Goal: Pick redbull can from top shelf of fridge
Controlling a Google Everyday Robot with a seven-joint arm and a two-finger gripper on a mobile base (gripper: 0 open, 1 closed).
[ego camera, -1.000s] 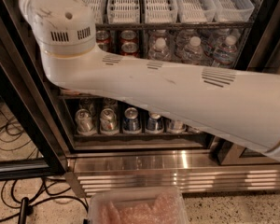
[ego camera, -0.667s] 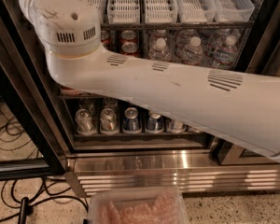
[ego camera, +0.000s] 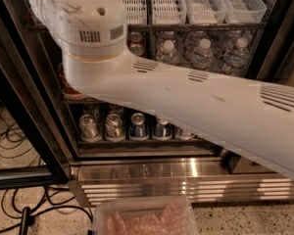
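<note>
The tall black-framed glass-door fridge (ego camera: pixel 33 102) fills the scene, with its ribbed steel base nearest. The robot's white arm (ego camera: pixel 196 102) crosses it from the near right up to a round joint at the far left, covering much of the racks. The tool lies past that joint, outside the frame at the upper left, so I cannot tell whether it is released or clenched.

The top shelf (ego camera: pixel 210 27), a dark wire rack, carries long white slotted plastic trays (ego camera: pixel 206 4). Below it stand clear water bottles (ego camera: pixel 203 53), and lower down a row of silver-topped cans (ego camera: pixel 137 126). The redbull can does not show. It is probably in the tool, outside the frame.

This looks like the withdrawal from the shelf. Next, the tool must come clear of the fridge.
</note>
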